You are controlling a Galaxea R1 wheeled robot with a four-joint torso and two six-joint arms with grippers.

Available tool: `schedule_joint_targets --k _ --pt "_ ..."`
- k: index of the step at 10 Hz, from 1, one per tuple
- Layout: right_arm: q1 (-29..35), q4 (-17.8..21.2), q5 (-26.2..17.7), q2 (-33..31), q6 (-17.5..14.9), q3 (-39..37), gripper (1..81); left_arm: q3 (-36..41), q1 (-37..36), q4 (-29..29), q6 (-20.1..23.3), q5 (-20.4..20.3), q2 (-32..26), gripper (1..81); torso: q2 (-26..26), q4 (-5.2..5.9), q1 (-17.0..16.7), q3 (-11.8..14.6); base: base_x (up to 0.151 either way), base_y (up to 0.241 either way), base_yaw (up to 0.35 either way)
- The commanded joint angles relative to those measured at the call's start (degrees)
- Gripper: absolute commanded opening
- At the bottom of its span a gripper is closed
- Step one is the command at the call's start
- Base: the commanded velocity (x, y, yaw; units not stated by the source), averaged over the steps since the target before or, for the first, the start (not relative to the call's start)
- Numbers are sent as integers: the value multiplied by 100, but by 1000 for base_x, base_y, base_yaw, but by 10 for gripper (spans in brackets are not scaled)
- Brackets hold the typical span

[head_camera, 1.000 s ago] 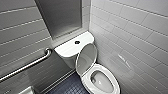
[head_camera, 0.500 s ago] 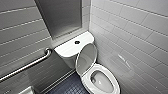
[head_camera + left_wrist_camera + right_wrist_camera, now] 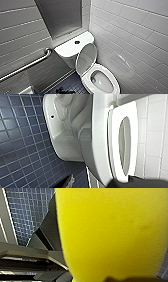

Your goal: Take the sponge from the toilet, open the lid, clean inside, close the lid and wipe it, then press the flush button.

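Glaring yellow sponge (image 3: 112,233), smooth w/ faint smudges

Steel grab bar (image 3: 27,65) slanting across a pale grey tiled wall (image 3: 20,27). Up right of the bar, a recessed grey panel (image 3: 62,17). Below the bar, dark blue mosaic floor (image 3: 73,85). Opposite the bar, glossy pale tiles (image 3: 140,35).

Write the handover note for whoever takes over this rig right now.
Right gripper: shut on the sponge, held clear of the toilet.
Left gripper: open; its camera faces the toilet's side.
Lid: up, against the tank. Flush button: on the tank cover.
Done: sponge picked up, lid opened.
Left: close and wipe lid, flush. Whether the inside is already cleaned cannot be told.
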Motion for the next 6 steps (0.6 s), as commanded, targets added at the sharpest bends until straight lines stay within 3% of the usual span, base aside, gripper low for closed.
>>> schedule_joint_targets --k 1,3,6 --pt "-170 -176 -330 -185 -1 64 10 -183 -977 -57 -621 -16 -374 811 0 0 0 0 0 0 0" --pt "-188 -167 -330 -185 -1 64 10 -332 -1363 -110 -973 -33 -435 811 2 0 0 0 0 0 0" --pt "-188 -167 -330 -124 -1 46 10 -350 -1786 -338 -1088 -16 -409 811 2 0 0 -2 0 0 0"
